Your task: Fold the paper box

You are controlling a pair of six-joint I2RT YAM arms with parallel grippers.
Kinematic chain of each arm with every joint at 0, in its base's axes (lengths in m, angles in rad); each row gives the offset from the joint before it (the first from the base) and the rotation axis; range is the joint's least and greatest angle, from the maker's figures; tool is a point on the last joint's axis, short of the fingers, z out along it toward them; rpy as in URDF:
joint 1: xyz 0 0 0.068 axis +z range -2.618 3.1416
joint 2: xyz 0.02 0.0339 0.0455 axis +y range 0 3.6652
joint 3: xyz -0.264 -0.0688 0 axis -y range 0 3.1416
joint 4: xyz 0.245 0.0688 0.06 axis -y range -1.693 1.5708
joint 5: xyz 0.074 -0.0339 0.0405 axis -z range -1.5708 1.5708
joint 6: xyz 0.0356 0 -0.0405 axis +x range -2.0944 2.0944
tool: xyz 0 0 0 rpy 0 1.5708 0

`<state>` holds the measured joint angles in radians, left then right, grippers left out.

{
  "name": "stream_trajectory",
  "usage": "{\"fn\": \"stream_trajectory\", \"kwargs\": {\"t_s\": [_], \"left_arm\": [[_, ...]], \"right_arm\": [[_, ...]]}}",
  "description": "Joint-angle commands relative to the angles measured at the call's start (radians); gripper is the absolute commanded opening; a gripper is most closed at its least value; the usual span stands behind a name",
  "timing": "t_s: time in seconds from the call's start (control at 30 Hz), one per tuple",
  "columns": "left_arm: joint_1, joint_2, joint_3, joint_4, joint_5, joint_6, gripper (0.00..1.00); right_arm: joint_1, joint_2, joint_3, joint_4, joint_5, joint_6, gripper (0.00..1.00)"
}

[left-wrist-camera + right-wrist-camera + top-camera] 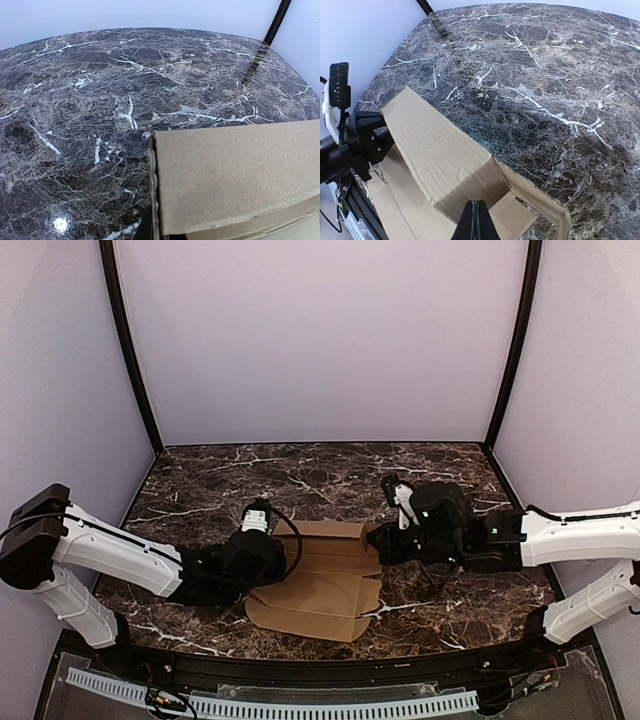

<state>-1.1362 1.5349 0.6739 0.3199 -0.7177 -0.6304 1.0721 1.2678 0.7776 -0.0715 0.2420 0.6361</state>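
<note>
Brown paper box [320, 592] on marble table [330, 478]

The paper box [235, 180] fills the lower right — marble table [100, 100] beyond.

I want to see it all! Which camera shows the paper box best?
The top external view: nearly the whole paper box shows, flat flaps included. The left wrist shows only one raised panel; the right wrist, a raised wall close up.

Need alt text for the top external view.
A partly folded brown paper box lies on a dark marble table, with the left hand and right hand at its opposite ends. Plain pale walls enclose the table.
</note>
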Motion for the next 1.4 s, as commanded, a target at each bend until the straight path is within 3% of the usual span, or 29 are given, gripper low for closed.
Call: {"fn": "stream_trajectory", "kwargs": {"t_s": [0.0, 0.47, 0.67, 0.83, 1.03, 1.37], "left_arm": [[0.031, -0.034, 0.026, -0.011, 0.030, 0.015, 0.00], [0.131, -0.107, 0.011, 0.014, 0.213, -0.056, 0.00], [0.140, -0.150, 0.009, 0.024, 0.311, -0.098, 0.00], [0.141, -0.192, -0.008, 0.041, 0.374, -0.131, 0.00], [0.140, -0.230, -0.017, 0.056, 0.432, -0.159, 0.00], [0.141, -0.269, -0.036, 0.089, 0.504, -0.196, 0.00]], "right_arm": [[-0.002, -0.077, 0.027, -0.105, 0.016, -0.075, 0.00], [-0.002, -0.396, -0.085, -0.093, -0.085, -0.277, 0.00], [-0.003, -0.503, -0.183, 0.060, -0.203, -0.390, 0.00], [-0.002, -0.564, -0.311, 0.306, -0.307, -0.494, 0.00], [-0.001, -0.571, -0.399, 0.547, -0.361, -0.596, 0.00], [0.000, -0.447, -0.380, 0.707, -0.345, -0.632, 0.00]]}}
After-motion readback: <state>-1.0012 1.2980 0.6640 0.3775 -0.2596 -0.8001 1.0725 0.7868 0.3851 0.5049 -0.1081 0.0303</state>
